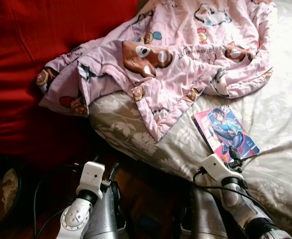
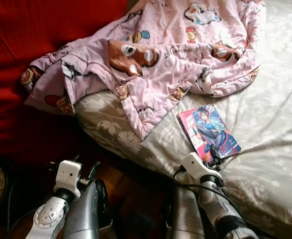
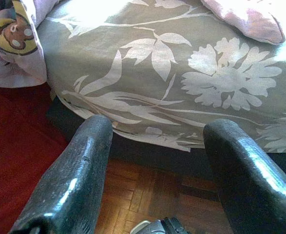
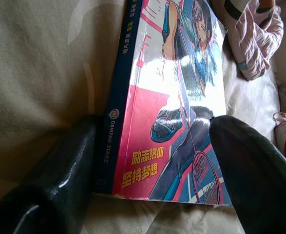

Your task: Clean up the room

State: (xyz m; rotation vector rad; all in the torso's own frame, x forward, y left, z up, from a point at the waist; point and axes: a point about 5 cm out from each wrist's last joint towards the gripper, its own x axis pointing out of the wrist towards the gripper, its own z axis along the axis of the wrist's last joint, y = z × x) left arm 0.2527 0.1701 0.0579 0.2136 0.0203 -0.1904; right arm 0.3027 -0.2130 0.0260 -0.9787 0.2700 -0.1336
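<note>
My right gripper (image 4: pixel 152 170) sits at the near end of the comic book (image 1: pixel 225 132), fingers wide, straddling it w/o gripping, lined up to pinch. Book lies flat on the bed (image 1: pixel 280 99), just below the pink blanket (image 1: pixel 175 59). Left gripper (image 3: pixel 157 161) open, empty, low by the bed edge.

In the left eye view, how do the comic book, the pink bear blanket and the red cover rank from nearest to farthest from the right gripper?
1. The comic book, on the bed sheet, right at the right gripper; its open fingers straddle the book's near end.
2. The pink bear blanket, crumpled farther up the bed.
3. The red cover, far off on the robot's left.
</note>
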